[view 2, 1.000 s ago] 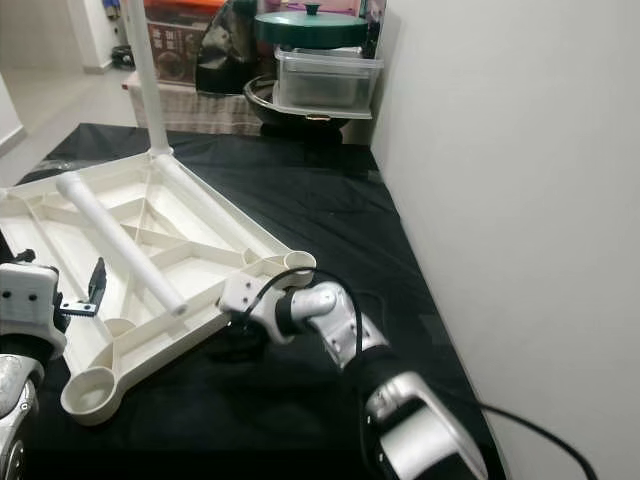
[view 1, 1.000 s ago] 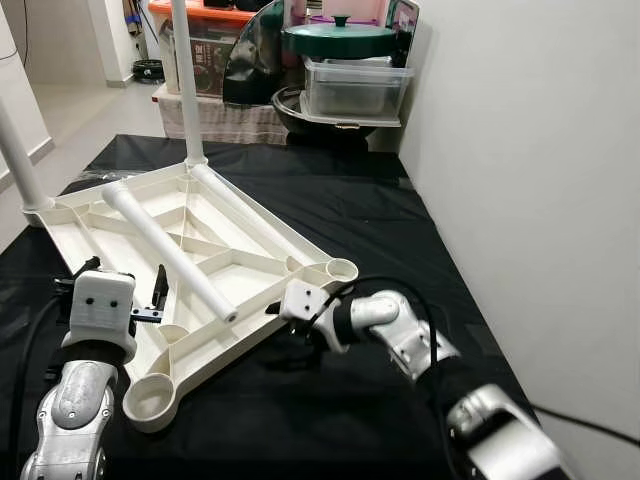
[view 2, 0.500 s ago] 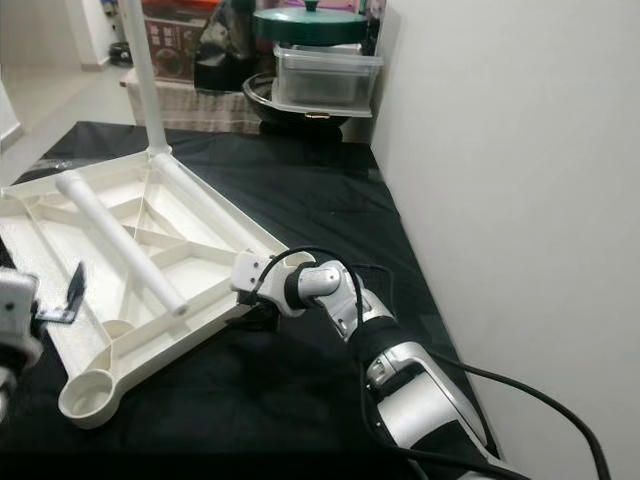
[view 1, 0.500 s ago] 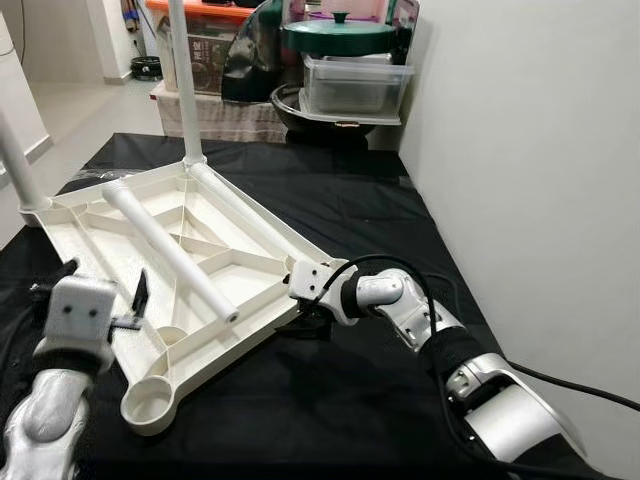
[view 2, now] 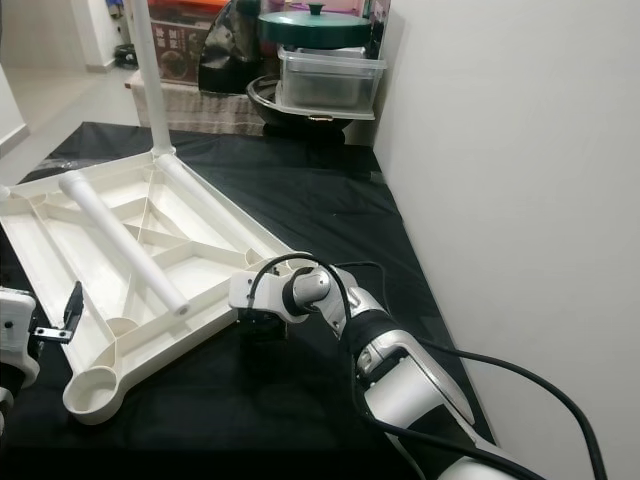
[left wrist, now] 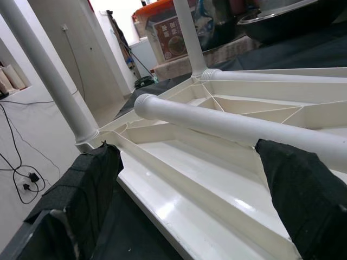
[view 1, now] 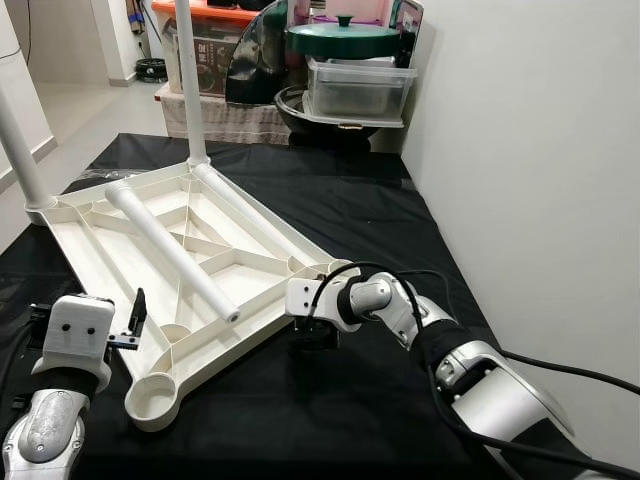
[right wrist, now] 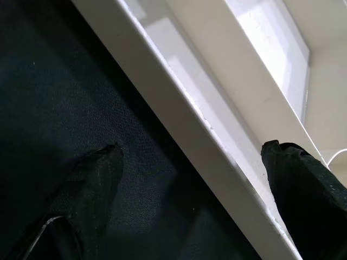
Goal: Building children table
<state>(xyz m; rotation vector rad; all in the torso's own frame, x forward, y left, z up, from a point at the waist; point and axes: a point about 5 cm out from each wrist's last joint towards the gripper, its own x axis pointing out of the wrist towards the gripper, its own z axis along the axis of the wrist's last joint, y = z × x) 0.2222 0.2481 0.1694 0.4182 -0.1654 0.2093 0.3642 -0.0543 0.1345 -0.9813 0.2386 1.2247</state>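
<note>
A white plastic table top point(view 1: 225, 265) lies upside down on a black cloth point(view 1: 340, 200). Two white legs stand upright in its far corners point(view 1: 190, 80) point(view 1: 20, 140). A third leg point(view 1: 170, 250) lies loose across the ribs; it is also seen in the left wrist view point(left wrist: 227, 127). Sockets at the near corner point(view 1: 152, 398) and the right corner point(view 1: 340, 270) are empty. My left gripper point(view 1: 135, 320) is open beside the near left edge, with nothing between its fingers point(left wrist: 92, 179). My right gripper point(view 1: 312, 335) is open at the near right edge, with its fingers point(right wrist: 303, 179) either side of the rim point(right wrist: 179, 108).
A white wall point(view 1: 540, 150) runs close along the right side. Behind the cloth stand a clear plastic box point(view 1: 355, 85) under a green lidded pot point(view 1: 340, 38), a dark bowl and cardboard boxes. A black cable point(view 1: 570, 368) trails from my right arm. Bare floor lies to the left.
My right gripper has swung in along the near right edge and now sits over the rim. My left gripper has drawn back and down a little from the table top.
</note>
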